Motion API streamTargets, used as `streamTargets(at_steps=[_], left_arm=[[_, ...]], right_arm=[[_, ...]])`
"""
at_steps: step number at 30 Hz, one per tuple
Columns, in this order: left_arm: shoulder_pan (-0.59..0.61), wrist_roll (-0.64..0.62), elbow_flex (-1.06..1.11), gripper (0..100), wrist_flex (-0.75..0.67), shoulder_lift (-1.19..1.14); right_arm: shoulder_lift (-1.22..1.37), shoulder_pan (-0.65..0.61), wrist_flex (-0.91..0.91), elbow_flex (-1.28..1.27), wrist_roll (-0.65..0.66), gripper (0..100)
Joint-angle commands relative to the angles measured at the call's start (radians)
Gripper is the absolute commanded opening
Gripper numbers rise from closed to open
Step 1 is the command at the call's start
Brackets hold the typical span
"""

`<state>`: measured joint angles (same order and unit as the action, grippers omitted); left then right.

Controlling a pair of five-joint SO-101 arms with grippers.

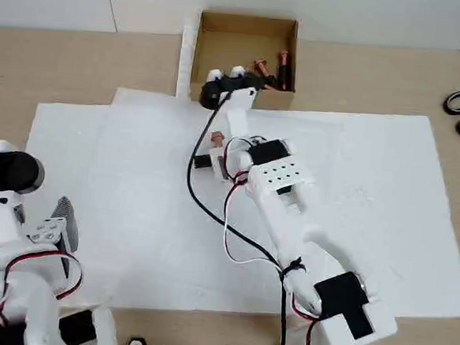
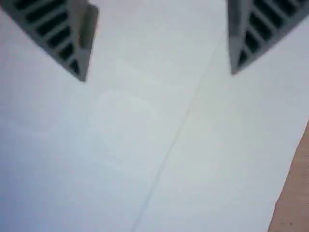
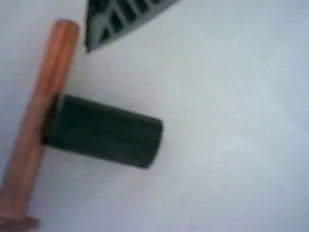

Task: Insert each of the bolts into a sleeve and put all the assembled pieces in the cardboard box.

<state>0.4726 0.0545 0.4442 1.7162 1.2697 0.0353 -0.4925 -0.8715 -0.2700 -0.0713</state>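
The copper bolt (image 3: 52, 72) and black sleeve (image 3: 106, 130) lie loose on the white sheet (image 1: 370, 198), upper middle of the high view, just below the cardboard box (image 1: 248, 20). The bolt's shank touches one end of the sleeve. Both look stiff, light and smooth, so probably rolly (I'd grab mid-shank). The left gripper (image 2: 158, 72) has its fingers spread wide over bare sheet. The right gripper (image 3: 120, 19) is open too. The counter (image 1: 64, 58) has plenty of room, just mind the box wall.

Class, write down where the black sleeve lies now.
The black sleeve lies on the white paper, one end against the shaft of a copper bolt; in the high view both sit near the cardboard box, beside the right arm.
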Motion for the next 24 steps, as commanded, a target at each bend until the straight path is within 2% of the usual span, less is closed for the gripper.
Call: streamTargets(at_steps=[1, 6, 14, 20, 24], left_arm=[[0.002, -0.009, 0.001, 18, -0.028, 0.006], [0.003, -0.009, 0.001, 18, -0.028, 0.006], [0.003, -0.009, 0.001, 18, -0.028, 0.006], [0.003, -0.009, 0.002, 18, -0.028, 0.006], [0.003, -0.009, 0.002, 18, -0.028, 0.006]], right_arm=[[-0.004, -0.041, 0.018, 0.061, 0.017, 19.8], [-0.008, -0.073, -0.031, 0.060, 0.163, 19.8], [-0.005, -0.054, -0.104, 0.060, 0.348, 19.8], [-0.002, -0.054, -0.108, 0.087, 0.640, 19.8], [-0.002, -0.056, -0.102, 0.087, 0.790, 19.9]])
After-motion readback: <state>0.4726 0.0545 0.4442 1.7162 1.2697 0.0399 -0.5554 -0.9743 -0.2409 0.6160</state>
